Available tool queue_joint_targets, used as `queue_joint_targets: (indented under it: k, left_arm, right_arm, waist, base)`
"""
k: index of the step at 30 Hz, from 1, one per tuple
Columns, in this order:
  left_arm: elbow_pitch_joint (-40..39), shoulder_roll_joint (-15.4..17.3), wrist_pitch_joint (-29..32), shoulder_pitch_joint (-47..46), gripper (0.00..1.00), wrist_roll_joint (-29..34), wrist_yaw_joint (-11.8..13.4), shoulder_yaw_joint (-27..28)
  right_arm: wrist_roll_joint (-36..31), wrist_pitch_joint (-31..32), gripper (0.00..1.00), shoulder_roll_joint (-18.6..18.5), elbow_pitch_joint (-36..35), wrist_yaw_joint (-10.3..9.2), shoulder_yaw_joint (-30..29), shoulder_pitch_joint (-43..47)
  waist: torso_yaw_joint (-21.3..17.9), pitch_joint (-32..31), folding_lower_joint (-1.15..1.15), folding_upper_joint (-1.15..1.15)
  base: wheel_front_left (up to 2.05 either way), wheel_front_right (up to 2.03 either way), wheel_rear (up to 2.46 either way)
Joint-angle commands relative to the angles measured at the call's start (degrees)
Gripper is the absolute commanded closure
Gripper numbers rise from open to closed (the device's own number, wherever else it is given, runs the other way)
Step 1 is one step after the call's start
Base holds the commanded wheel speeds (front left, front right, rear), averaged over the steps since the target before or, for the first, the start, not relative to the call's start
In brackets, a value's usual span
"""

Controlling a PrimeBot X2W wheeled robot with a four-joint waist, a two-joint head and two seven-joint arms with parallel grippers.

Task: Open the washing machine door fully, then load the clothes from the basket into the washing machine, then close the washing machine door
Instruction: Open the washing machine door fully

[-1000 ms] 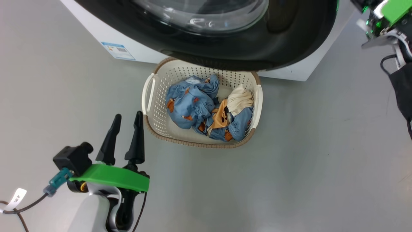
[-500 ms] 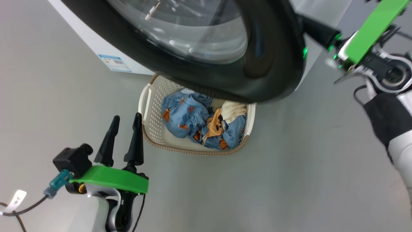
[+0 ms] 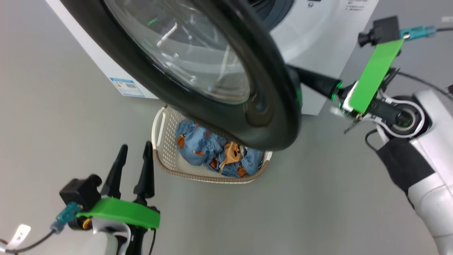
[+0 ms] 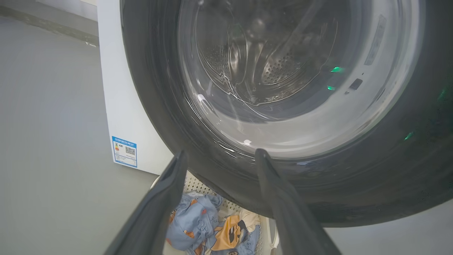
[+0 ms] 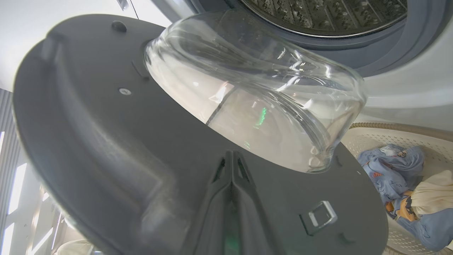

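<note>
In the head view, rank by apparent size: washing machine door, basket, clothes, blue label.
1. washing machine door, largest, though nearest the camera.
2. basket, partly hidden by the door.
3. clothes.
4. blue label, smallest.

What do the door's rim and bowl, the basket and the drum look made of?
Door rim: glossy black plastic, likely; it mirrors lights.
Bowl: clear glass, see-through with glints.
Basket: matte cream plastic, punched with holes.
Drum: perforated steel, seemingly; metallic sheen.

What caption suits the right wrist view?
Shut right gripper at the inner face of the part-open washing machine door.
</note>
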Motion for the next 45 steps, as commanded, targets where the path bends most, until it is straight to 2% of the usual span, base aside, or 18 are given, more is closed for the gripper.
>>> queue_joint_targets:
  k: [1, 7, 18, 28, 45]
  left_arm:
    - [-1.18, 1.06, -0.37, 0.85, 0.00, 0.92, -0.10, 2.08]
    - [-1.10, 1.06, -0.37, 2.48, 0.00, 3.96, -0.10, 2.66]
    - [-0.78, 1.63, -0.37, 5.81, 0.00, 13.66, -0.10, 3.15]
    - [-1.68, 2.28, -0.37, 7.78, 0.00, 16.45, -0.10, 3.49]
    - [-2.32, 2.76, -0.37, 9.32, 0.00, 16.96, -0.10, 3.30]
  right_arm:
    - [0.63, 0.59, 1.00, 1.07, -2.26, 0.11, 0.89, 1.57]
    - [1.13, 1.94, 1.00, 1.29, -4.41, 0.11, 1.90, 4.62]
    - [1.64, 3.66, 1.00, 2.38, -7.19, 0.11, 3.78, 10.00]
    - [2.00, 4.11, 1.00, 4.17, -9.22, 0.11, 4.60, 13.17]
    - [1.70, 5.03, 1.00, 8.00, -11.15, 0.11, 6.39, 16.00]
  waist:
    - [-0.11, -0.93, 0.00, 0.00]
    - [0.05, -2.72, 0.00, 0.00]
    - [0.51, -5.72, 0.00, 0.00]
    - [1.16, -7.19, 0.00, 0.00]
    - [3.64, -8.32, 0.00, 0.00]
  base:
    - [0.00, 0.00, 0.00]
    - [0.00, 0.00, 0.00]
    - [0.00, 0.00, 0.00]
    - [0.00, 0.00, 0.00]
    - [0.00, 0.00, 0.00]
